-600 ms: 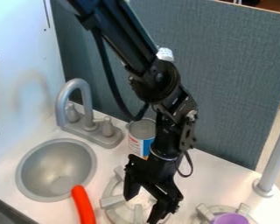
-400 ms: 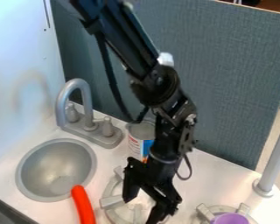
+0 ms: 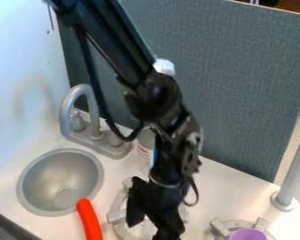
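Observation:
The black gripper [image 3: 151, 228] hangs over the left burner [image 3: 117, 216] at the bottom middle, its two fingers spread apart and nothing visible between them. To its left, a red-orange curved object [image 3: 88, 219] reaches from the bottom edge up to the sink's rim. Behind the gripper stands a can [image 3: 144, 151] with a white and blue label, partly covered by the arm. A purple object [image 3: 246, 234] sits on the right burner, cut off by the bottom edge.
The round grey sink [image 3: 52, 183] is at the left, with a grey faucet [image 3: 90, 108] behind it. A grey post [image 3: 293, 173] rises at the right. A blue-grey panel [image 3: 246, 84] borders the counter's back.
The arm and gripper have shifted somewhat left and a little lower, with the arm now covering more of the can. The red-orange and purple objects have not moved.

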Motion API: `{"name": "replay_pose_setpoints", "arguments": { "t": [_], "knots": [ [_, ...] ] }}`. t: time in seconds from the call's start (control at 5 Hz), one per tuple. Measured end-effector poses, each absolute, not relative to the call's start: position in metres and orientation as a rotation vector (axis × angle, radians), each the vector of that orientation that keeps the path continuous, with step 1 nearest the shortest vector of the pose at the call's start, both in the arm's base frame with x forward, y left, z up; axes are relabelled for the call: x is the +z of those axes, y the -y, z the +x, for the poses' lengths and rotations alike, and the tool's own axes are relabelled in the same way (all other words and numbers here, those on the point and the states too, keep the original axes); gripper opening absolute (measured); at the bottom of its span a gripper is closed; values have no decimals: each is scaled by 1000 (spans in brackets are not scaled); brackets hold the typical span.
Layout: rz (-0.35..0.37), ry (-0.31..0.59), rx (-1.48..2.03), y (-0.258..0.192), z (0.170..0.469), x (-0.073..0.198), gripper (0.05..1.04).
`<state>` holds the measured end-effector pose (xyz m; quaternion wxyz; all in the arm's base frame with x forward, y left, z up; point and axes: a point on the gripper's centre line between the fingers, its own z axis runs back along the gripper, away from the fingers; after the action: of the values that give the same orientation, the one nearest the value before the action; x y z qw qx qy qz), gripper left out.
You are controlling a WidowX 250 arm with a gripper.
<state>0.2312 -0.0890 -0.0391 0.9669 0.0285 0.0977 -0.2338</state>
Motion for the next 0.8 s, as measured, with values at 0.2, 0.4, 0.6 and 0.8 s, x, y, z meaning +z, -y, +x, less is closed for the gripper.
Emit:
{"name": "replay_pose_setpoints", "arguments": {
  "t": [0.2,0.4,0.6,0.8],
  "knots": [
    [65,-147,-490,94,236,-44,1005],
    [80,-174,-524,105,232,-64,1005],
    [97,-168,-540,123,237,-83,1005],
    [130,-173,-515,127,232,-89,1005]
  ]
}}
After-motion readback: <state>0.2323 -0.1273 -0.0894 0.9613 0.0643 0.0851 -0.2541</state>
